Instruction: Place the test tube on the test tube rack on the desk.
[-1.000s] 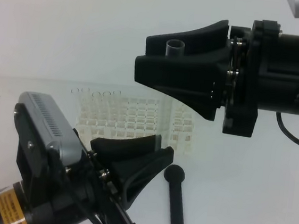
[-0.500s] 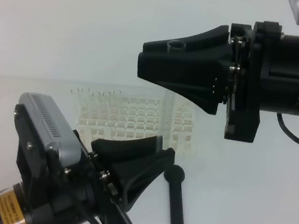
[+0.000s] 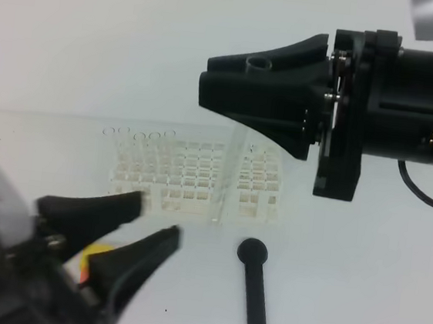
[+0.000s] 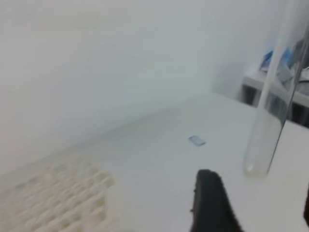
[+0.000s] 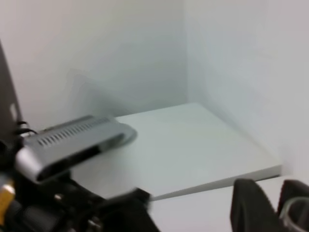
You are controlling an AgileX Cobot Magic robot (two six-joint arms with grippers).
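Above rack, clear upright test tube

White-walled work corner, evenly lit

Plain white wall behind, without marks or fittings; a second white wall meets it at a vertical corner in the right wrist view. Light soft and diffuse, shadows faint. At the far right of the left wrist view, a pale shelf or side table with dark space beneath and blurred blue items on top.
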